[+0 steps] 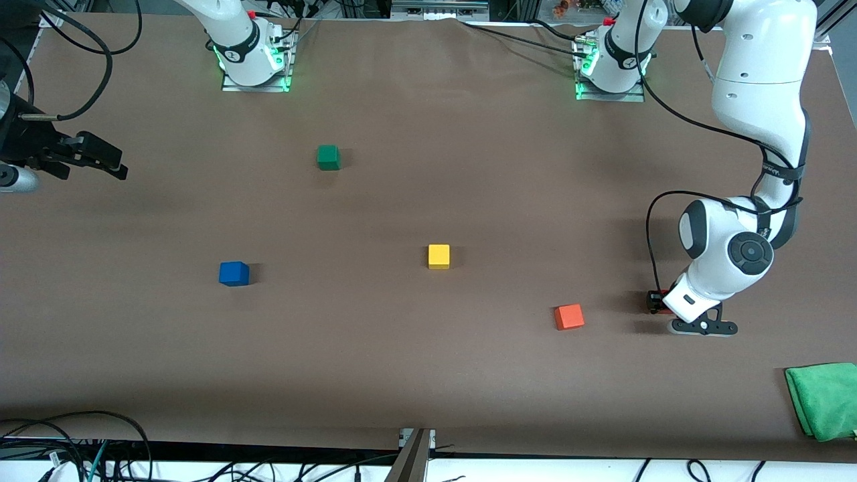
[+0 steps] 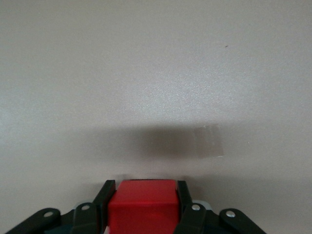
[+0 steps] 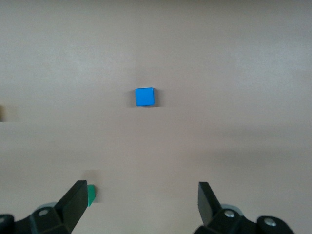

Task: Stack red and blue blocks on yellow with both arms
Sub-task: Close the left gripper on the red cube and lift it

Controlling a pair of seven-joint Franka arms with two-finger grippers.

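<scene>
Folded at the table's edge closest to the front camera, at the left arm's end, lies a green cloth [image 1: 823,400]. Farther up the brown table [image 1: 428,375], the left gripper [image 2: 142,207] is down at the surface with its fingers clamped against two opposite faces of the deep red matte cube [image 2: 141,207], which sits squarely between them. Near it, toward the table's middle, rests a lighter orange cube [image 1: 569,316]. A bright yellow cube [image 1: 439,256] stands alone at mid-table, farther from the camera than the orange one. A bright blue matte cube [image 1: 234,273] lies well apart toward the right arm's end. A dark green cube [image 1: 328,157] sits nearer the bases. Spread wide and holding nothing, the right gripper [image 3: 141,204] waits in the air over the right arm's end.
</scene>
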